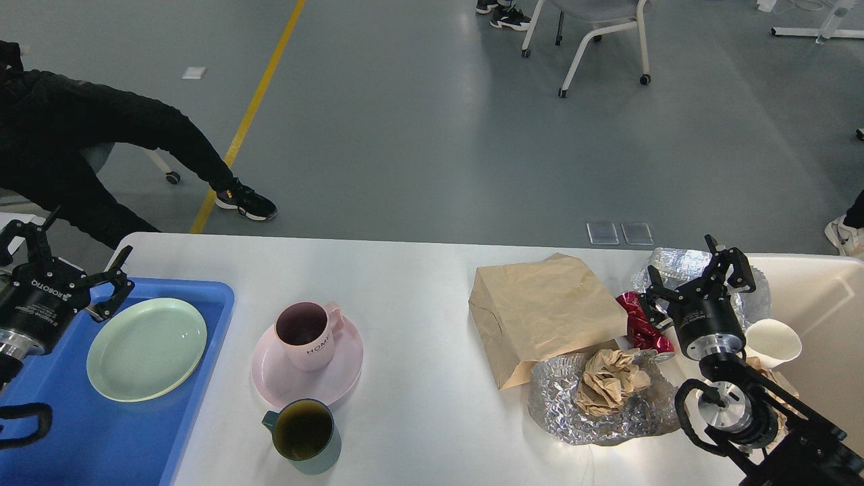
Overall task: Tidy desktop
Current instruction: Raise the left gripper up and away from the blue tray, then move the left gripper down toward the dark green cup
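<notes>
White and faintly glossy, the surface (432, 283) fills the near half of our view. Both our pincers gape wide and empty — left pincer (81, 266) over the blue tray (202, 378), right pincer (698, 273) above crumpled foil (601, 415). Reaching the paper bag (540, 310) may snag foil — or topple the white paper cup (773, 341).

the middle of the desktop (418, 317) lay bare, an open lane between the pink mug (307, 335) on its saucer (270, 378) and the brown paper bag (543, 317). the green mug (304, 435) blocked the near edge. to the right, crumpled foil (594, 412), a crumpled red wrapper (641, 324) and a paper cup (773, 342) crowded together, leaving little room.
</notes>
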### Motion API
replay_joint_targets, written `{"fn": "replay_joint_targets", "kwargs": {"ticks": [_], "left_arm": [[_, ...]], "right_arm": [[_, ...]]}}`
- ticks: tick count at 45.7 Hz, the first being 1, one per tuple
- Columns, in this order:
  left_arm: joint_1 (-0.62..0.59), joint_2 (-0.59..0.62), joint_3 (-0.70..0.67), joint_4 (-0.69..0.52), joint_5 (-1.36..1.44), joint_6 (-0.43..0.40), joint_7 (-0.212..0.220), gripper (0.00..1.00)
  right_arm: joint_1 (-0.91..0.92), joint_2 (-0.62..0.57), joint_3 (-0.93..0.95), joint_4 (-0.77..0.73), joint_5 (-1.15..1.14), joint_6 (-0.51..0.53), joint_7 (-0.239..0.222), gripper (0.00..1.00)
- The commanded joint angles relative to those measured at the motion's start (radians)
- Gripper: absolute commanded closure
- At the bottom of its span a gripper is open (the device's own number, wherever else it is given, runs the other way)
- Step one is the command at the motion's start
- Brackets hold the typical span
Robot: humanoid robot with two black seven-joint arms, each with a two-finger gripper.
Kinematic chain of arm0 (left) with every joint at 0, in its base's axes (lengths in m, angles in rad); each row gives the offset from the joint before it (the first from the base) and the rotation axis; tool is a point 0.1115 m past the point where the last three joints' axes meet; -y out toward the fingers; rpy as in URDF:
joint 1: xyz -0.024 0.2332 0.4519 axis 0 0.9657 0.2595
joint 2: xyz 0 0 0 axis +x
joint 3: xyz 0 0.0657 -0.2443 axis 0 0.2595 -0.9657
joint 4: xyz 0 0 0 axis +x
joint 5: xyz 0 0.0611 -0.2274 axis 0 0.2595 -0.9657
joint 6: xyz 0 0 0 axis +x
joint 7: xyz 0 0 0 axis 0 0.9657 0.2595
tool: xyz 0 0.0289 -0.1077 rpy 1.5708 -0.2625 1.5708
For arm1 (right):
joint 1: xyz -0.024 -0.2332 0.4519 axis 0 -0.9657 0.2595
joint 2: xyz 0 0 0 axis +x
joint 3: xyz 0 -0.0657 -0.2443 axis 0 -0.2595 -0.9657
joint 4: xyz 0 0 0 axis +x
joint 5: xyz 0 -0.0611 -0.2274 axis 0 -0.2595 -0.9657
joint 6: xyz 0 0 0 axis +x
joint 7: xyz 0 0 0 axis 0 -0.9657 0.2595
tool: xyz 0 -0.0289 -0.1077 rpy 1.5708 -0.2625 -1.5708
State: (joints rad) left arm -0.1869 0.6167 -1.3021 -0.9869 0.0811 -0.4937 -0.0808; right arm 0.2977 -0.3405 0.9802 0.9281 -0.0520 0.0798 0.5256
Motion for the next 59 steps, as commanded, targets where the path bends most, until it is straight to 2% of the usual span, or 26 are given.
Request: {"fn": "replay_joint_targets", "kwargs": {"ticks": [1, 7, 14, 16, 22, 27, 30, 34, 37, 43, 47, 54, 59], "left_arm": [[-0.213, 0.130, 0.283, 0.114, -0.001, -0.005, 0.012, 0.04], [-0.458, 0.282, 0.711, 0.128, 0.002, -0.017, 0.013, 0.04], [-0.816, 0.307, 1.223, 0.128, 0.003, -0.019, 0.013, 0.03], [-0.957, 0.296, 1.427, 0.126, 0.003, -0.020, 0.012, 0.03], [-1.294, 0.193, 1.883, 0.111, 0.005, -0.028, 0.009, 0.04], [-1.560, 0.091, 2.262, 0.076, 0.008, -0.068, 0.013, 0.04], [-1.703, 0.005, 2.431, 0.045, -0.004, -0.080, -0.016, 0.04], [-1.807, -0.104, 2.523, -0.001, -0.009, -0.115, -0.022, 0.03], [-1.865, -0.153, 2.558, -0.090, -0.012, -0.164, -0.027, 0.03], [-2.022, -0.290, 2.594, -0.235, -0.015, -0.194, -0.027, 0.03], [-2.099, -0.331, 2.612, -0.285, -0.029, -0.207, -0.024, 0.03], [-2.287, -0.406, 2.634, -0.444, -0.098, -0.316, -0.017, 0.03], [-2.401, -0.434, 2.666, -0.556, -0.220, -0.324, -0.014, 0.03]], "right_arm": [[0.000, 0.000, 0.000, 0.000, 0.000, 0.000, 0.001, 0.00], [0.000, 0.000, 0.000, 0.000, 0.000, 0.000, 0.001, 0.00], [0.000, 0.000, 0.000, 0.001, 0.000, 0.000, 0.001, 0.00], [0.000, 0.000, 0.000, 0.000, 0.000, 0.000, 0.001, 0.00], [0.000, 0.000, 0.000, 0.001, 0.001, 0.000, -0.001, 0.00], [0.000, 0.000, 0.000, 0.001, 0.000, 0.000, 0.001, 0.00], [0.000, 0.000, 0.000, 0.001, 0.001, 0.000, 0.001, 0.00], [0.000, 0.000, 0.000, 0.001, 0.000, 0.000, 0.001, 0.00], [0.000, 0.000, 0.000, 0.001, 0.001, 0.000, -0.001, 0.00], [0.000, 0.000, 0.000, 0.001, 0.000, 0.000, 0.001, 0.00], [0.000, 0.000, 0.000, 0.001, 0.000, 0.000, 0.001, 0.00], [0.000, 0.000, 0.000, 0.000, 0.001, 0.000, 0.001, 0.00], [0.000, 0.000, 0.000, 0.000, 0.000, 0.000, 0.001, 0.00]]}}
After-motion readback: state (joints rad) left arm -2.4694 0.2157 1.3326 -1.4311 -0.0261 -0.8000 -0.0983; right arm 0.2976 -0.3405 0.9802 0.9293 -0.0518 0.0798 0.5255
